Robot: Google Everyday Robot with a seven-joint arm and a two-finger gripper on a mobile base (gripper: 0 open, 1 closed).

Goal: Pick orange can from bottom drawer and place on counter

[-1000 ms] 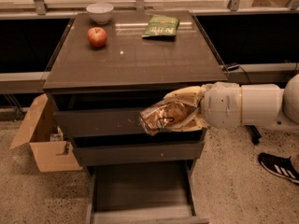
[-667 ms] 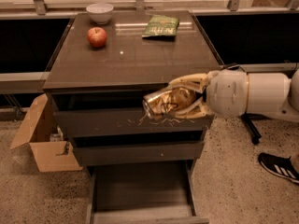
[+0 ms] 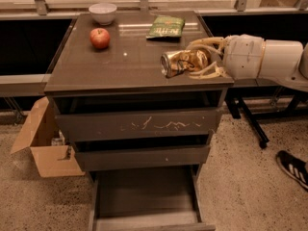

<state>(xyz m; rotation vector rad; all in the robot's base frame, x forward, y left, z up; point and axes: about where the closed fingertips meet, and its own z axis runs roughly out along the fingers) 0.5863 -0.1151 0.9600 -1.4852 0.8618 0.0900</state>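
The orange can is shiny gold-orange and lies on its side in my gripper, which is shut on it. The gripper holds the can over the right front part of the counter; I cannot tell if the can touches the top. My white arm reaches in from the right. The bottom drawer stands pulled open below, its floor bare.
A red apple, a white bowl and a flat green snack bag sit at the back of the counter. The upper drawer front has pale scratches. A cardboard box stands at the left; a shoe at the right.
The gripper has lifted the can from in front of the drawer fronts up over the counter's right front part.
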